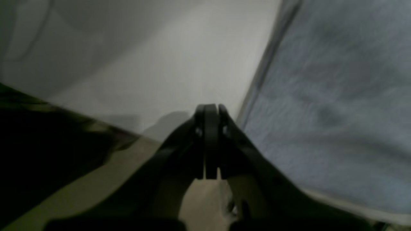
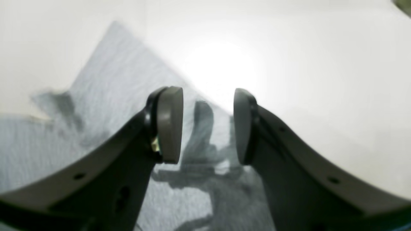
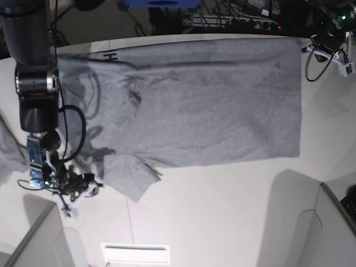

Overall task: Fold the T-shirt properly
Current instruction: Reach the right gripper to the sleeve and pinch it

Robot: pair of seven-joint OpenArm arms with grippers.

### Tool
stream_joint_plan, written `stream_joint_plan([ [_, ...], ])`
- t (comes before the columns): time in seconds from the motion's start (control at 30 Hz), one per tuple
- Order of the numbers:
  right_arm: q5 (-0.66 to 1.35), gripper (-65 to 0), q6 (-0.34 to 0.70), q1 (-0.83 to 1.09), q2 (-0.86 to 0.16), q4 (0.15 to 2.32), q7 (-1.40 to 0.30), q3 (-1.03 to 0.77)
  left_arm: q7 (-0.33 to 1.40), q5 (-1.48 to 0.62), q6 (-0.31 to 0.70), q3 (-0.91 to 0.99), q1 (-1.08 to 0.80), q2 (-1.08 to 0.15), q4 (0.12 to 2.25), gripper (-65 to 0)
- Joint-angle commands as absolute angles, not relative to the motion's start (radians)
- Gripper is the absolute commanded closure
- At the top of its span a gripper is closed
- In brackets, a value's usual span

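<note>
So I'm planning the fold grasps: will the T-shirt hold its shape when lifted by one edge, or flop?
The T-shirt will probably flop: it lies flat on the table with soft wrinkles, and its near sleeve is already crumpled. It looks like thin knit, so likely light. Pushed, it would likely bunch rather than slide as one piece.

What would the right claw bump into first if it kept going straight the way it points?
Probably the heather-grey cotton T-shirt: the open right gripper points at its sleeve edge, with the bare white table just beyond. Depth is unclear.

A white table (image 3: 222, 211) with cables (image 3: 233, 16) cluttering its far edge.
</note>
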State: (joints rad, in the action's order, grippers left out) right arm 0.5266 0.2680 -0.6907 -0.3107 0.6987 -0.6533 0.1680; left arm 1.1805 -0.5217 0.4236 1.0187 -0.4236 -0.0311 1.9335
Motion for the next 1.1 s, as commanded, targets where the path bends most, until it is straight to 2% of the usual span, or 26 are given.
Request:
stream_joint_plan([
  [0.0, 0.527, -25.1, 0.282, -0.751, -0.328, 0.662, -0.634, 0.179, 1.171, -0.556, 0.427, 1.043, -0.43, -0.044, 1.948, 0.0],
  [0.17, 0.527, -25.2, 0.349, -0.842, -0.326, 0.444, -0.536, 0.298, 1.205, -0.621, 0.427, 1.112, -0.446, -0.044, 1.946, 0.0],
  [0.3, 0.53, -32.4, 0.41, -0.851, -0.326, 0.412, -0.496, 0.312, 1.205, -0.622, 0.427, 1.118, -0.446, -0.044, 1.946, 0.0],
  [0.43, 0.526, -39.8, 0.421, -0.852, -0.298, 0.412, -0.476, 0.318, 1.201, -0.624, 0.427, 1.118, -0.47, -0.044, 1.945, 0.0],
  [0.67, 0.507, -39.8, 0.421, -0.849, -0.248, 0.381, -0.392, 0.321, 1.201, -0.624, 0.427, 1.119, -0.476, -0.044, 1.945, 0.0],
  [0.87, 0.315, -39.6, 0.417, -0.851, -0.176, 0.26, -0.26, 0.314, 1.199, -0.624, 0.427, 1.119, -0.501, -0.044, 1.945, 0.0],
  [1.07, 0.305, -39.6, 0.36, -0.852, -0.179, 0.257, -0.226, 0.312, 1.199, -0.622, 0.427, 1.119, -0.503, -0.044, 1.945, 0.0],
])
